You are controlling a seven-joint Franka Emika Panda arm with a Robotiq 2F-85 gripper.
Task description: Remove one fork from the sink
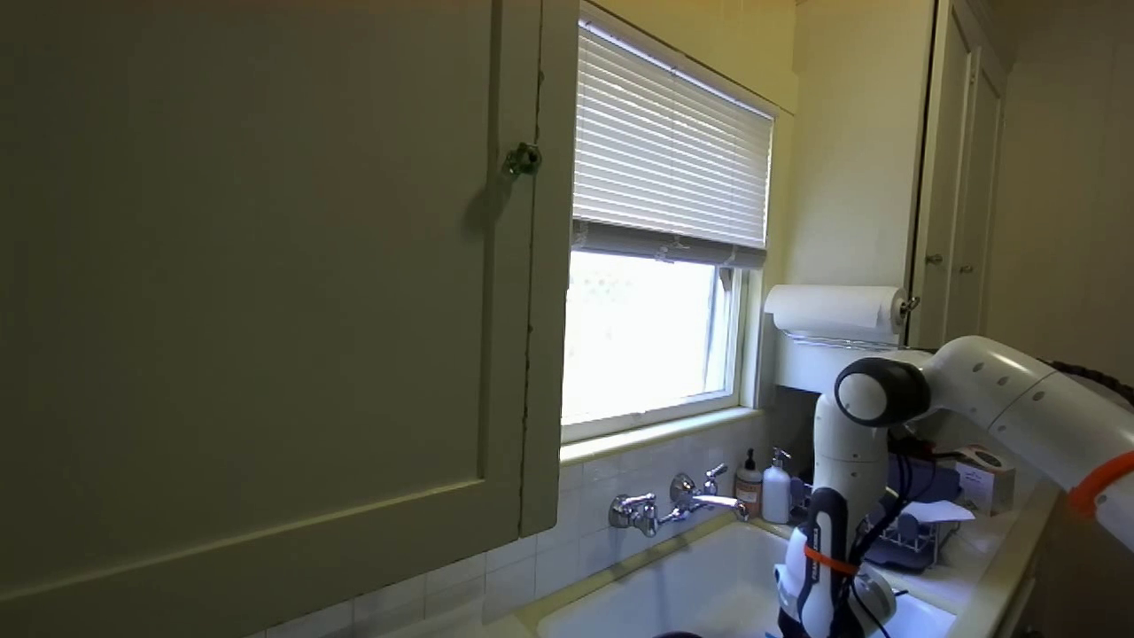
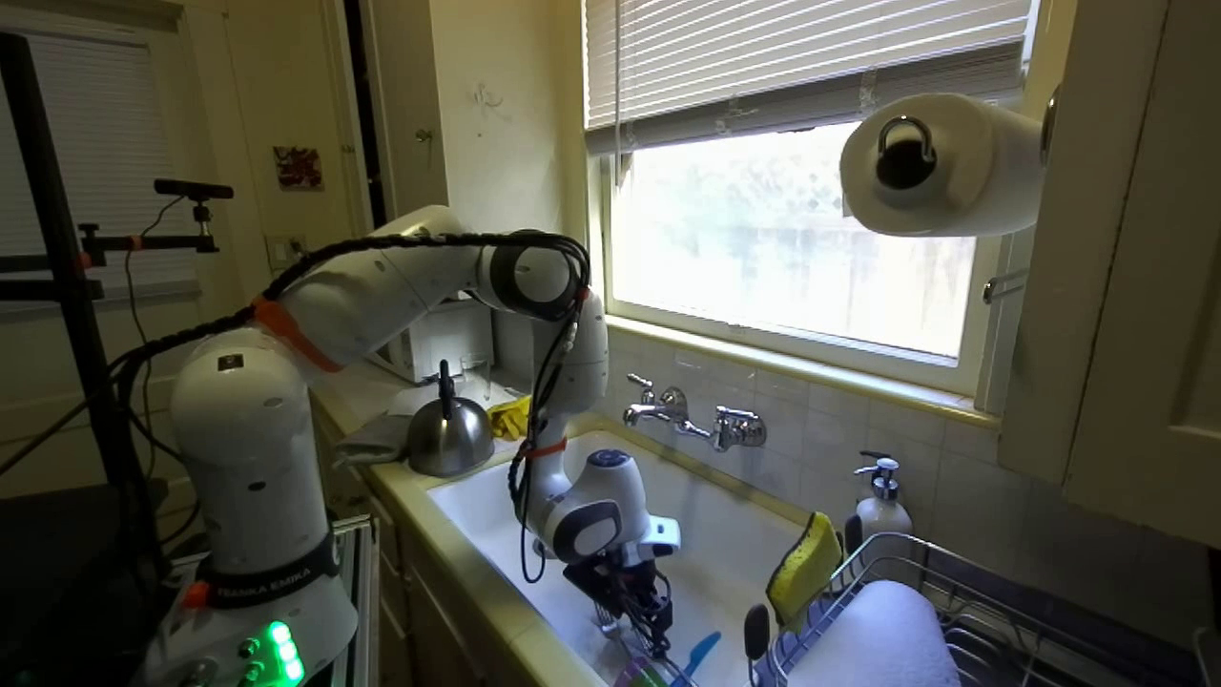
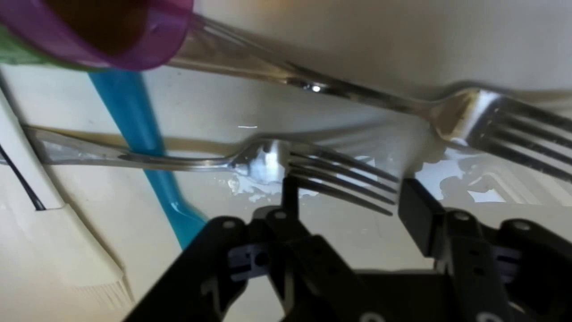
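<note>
1. Inside the sink (image 2: 734, 534), a metal fork (image 3: 250, 163) rests across a blue plastic utensil (image 3: 130, 108).
2. The empty gripper (image 3: 348, 203), jaws well apart, hangs at that fork's tines, probably placed to grasp it.
3. A 2nd fork (image 3: 451, 116) lies nearby.

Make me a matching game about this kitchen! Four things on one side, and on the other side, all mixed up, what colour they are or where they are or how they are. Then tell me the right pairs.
Things:
1. forks
2. sponge
3. kettle
4. gripper

Colour, place or state:
A. open, jaws apart
B. on the counter
C. lying in the sink
D. yellow

Right pairs:
1-C: forks, lying in the sink
2-D: sponge, yellow
3-B: kettle, on the counter
4-A: gripper, open, jaws apart
</note>
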